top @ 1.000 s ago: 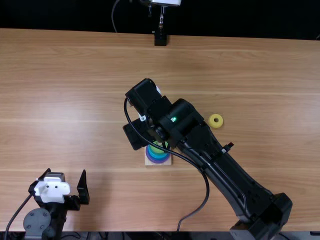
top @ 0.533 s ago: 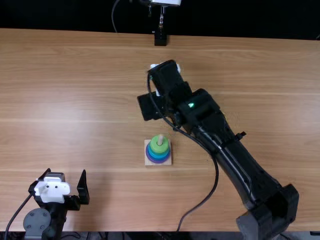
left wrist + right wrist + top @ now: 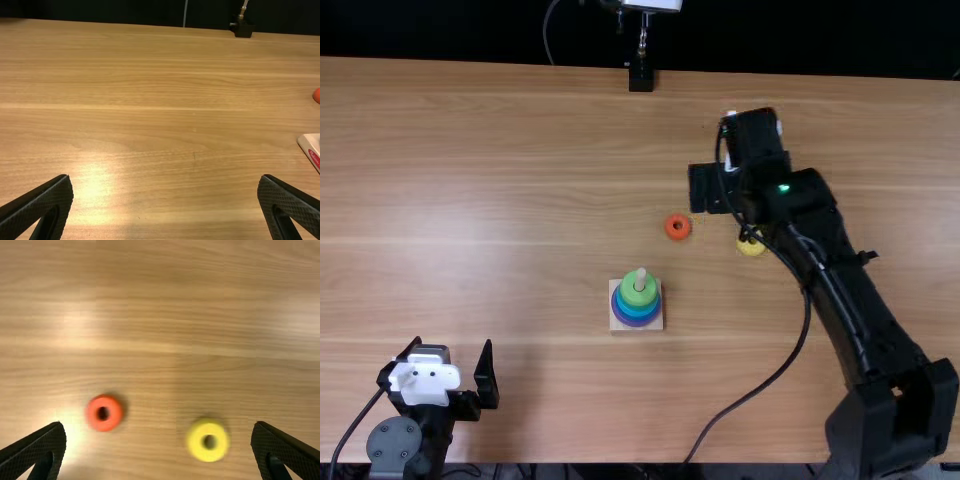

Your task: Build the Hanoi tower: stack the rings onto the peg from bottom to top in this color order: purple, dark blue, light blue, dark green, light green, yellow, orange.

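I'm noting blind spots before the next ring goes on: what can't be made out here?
- Top view: part of the yellow ring, behind the right arm.
- Top view: the peg's lower part, inside the stacked rings.
- Left wrist view: most of the base, cut off by the view's edge.
- Left wrist view: part of the orange ring, same edge.

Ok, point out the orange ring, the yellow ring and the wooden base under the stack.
Orange ring (image 3: 92, 413): right wrist view, on the side of its band.
Yellow ring (image 3: 220, 441): right wrist view, on its band beside the hole.
Wooden base (image 3: 654, 324): top view, on a bare front corner.
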Tool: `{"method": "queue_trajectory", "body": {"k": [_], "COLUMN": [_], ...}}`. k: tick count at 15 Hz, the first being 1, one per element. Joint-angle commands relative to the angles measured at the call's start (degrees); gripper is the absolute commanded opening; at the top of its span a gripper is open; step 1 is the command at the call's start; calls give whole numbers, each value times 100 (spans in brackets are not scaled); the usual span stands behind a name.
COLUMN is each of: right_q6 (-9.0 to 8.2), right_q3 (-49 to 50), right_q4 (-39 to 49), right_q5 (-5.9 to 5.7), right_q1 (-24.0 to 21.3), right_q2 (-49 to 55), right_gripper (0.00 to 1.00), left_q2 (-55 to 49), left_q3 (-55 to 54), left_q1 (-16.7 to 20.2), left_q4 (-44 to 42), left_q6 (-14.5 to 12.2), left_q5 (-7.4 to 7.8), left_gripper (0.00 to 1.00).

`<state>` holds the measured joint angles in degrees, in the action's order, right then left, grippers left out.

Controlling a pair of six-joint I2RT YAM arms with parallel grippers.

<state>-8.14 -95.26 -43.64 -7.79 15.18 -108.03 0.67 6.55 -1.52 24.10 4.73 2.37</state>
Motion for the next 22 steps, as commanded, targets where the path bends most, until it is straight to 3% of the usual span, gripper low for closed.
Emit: {"method": "queue_trajectory", "body": {"k": [1,3,4,9,10,12,13,18,22], "right_q6": [108,498,550,487,477,434,413,403,392], "right_q3": [210,421,518,799,790,816,869,860,790], "right_q4": [-30,-41,-41,-41,-30,-41,-19,23,12], "right_q5": [-86,-86,-86,-54,30,558,705,758,758], "right_q1": [-226,-323,-331,-490,-534,-639,-648,-657,-920], "right_q2": [168,150,107,-298,-438,-535,-614,-1001,-1265], "right_gripper": [100,100,100,100,100,100,100,100,100], "left_q2": [-67,-67,-67,-67,-67,-67,-67,-67,-67], "left_q3": [-655,-655,-655,-655,-655,-655,-655,-655,-655], "left_q1": [-59,-59,-59,-59,-59,-59,-59,-59,-59], "left_q4": [459,459,459,459,459,459,459,459,459], "left_q6": [-9,-9,-9,-9,-9,-9,-9,-9,-9], "left_q5": [90,90,79,79,79,79,79,90,79], "left_gripper": [100,100,100,100,100,100,100,100,100]}}
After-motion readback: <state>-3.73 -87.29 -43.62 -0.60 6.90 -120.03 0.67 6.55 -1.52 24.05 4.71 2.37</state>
